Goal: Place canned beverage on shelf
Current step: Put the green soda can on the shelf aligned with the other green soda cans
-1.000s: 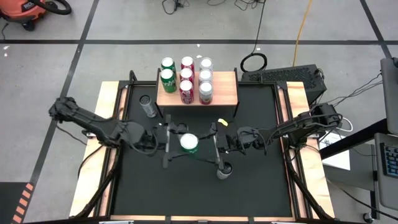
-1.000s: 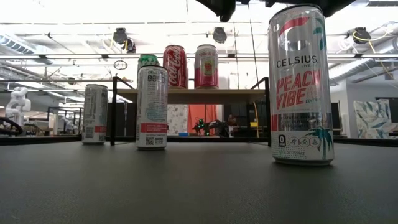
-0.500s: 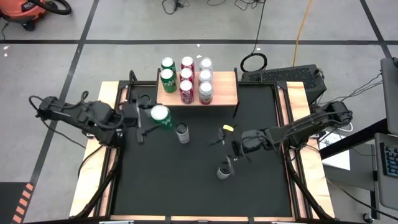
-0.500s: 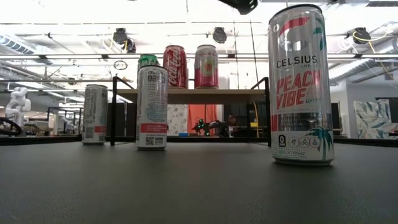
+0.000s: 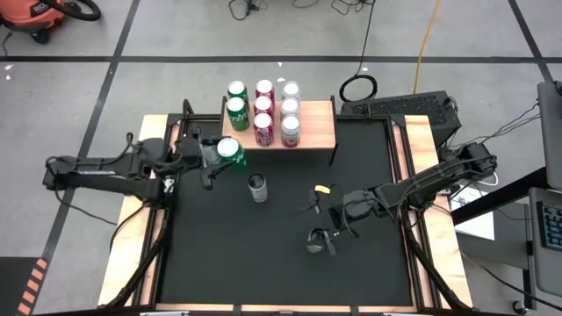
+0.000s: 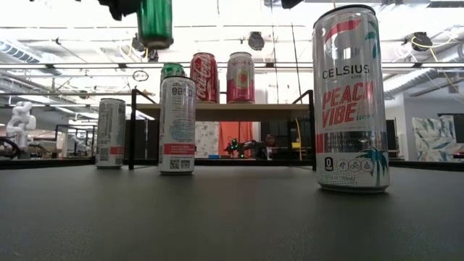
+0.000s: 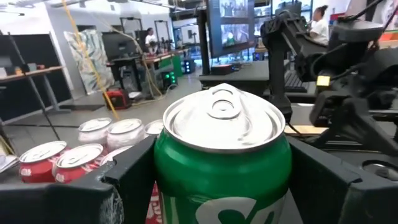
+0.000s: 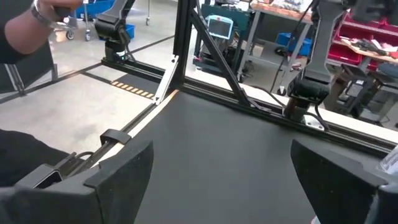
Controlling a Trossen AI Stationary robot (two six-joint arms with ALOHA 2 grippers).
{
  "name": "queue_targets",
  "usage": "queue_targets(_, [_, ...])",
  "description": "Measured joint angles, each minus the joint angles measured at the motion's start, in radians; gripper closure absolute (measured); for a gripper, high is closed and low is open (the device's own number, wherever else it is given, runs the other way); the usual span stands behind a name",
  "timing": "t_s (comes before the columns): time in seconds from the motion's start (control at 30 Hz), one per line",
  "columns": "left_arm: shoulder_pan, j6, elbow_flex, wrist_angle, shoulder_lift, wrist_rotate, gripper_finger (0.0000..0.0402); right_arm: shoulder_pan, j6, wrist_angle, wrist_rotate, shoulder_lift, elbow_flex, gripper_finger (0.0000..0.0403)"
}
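1. The left gripper (image 5: 219, 156) clamps a green can (image 5: 228, 151), raised just off the shelf's (image 5: 318, 132) front-left corner.
2. The shelf's right part is bare wood.
3. The right gripper (image 5: 328, 230) gapes empty over the mat (image 5: 369, 272), beside a partly hidden can (image 5: 316, 240).

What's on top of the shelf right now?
The shelf holds eight cans in three rows: two green, three red, three pale. Its right side is bare wood. Labels cannot be read from above.

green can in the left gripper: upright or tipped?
Upright. The green can sits between the left gripper's fingers, lid facing up; the low view shows it hanging vertical above the mat.
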Motion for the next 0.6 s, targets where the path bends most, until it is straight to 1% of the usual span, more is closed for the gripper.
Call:
queue_targets(0.13, [0.129, -0.005, 0.000, 0.020, 0.029, 0.175, 0.0107, 0.000, -0.009, 0.002, 0.000, 0.000, 0.000, 0.0044])
queue_targets(0.33, [0.333, -0.054, 0.000, 0.037, 0.067, 0.375, 0.0107, 0.000, -0.014, -0.001, -0.001, 0.000, -0.001, 0.0044])
queue_targets(0.47, [0.420, -0.081, 0.000, 0.027, 0.107, 0.457, 0.0107, 0.000, -0.007, -0.002, -0.002, 0.000, -0.001, 0.0044])
queue_targets(0.6, [0.465, -0.096, 0.000, 0.027, 0.143, 0.493, 0.0107, 0.000, 0.001, 0.012, -0.002, 0.000, -0.017, 0.0044])
